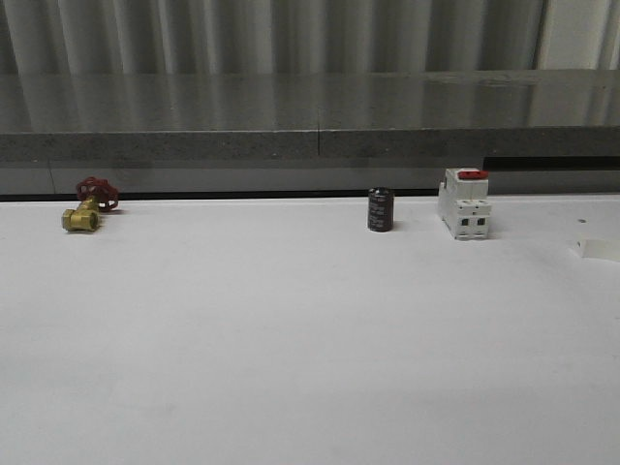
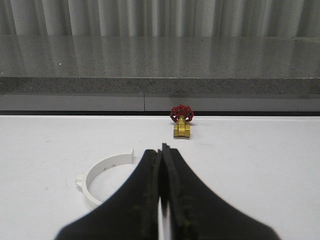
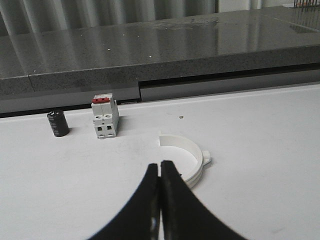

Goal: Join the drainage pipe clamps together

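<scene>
Left jaws (image 2: 161, 165): I see them pressed together, holding nothing, above the white tabletop (image 2: 260, 165).
Left clamp half (image 2: 102, 176): lies flat on the tabletop at about 9 o'clock of the left jaws, just beside them, not touching.
Right jaws (image 3: 160, 172): I see them closed and empty too.
Right clamp half (image 3: 187, 157): flat on the tabletop at about 2 o'clock of the right jaws, close by.
Brass valve (image 1: 87, 208): far left by the back edge.
Black cylinder (image 1: 380, 209): beside the white block with a red top (image 1: 464, 203), apart.
</scene>
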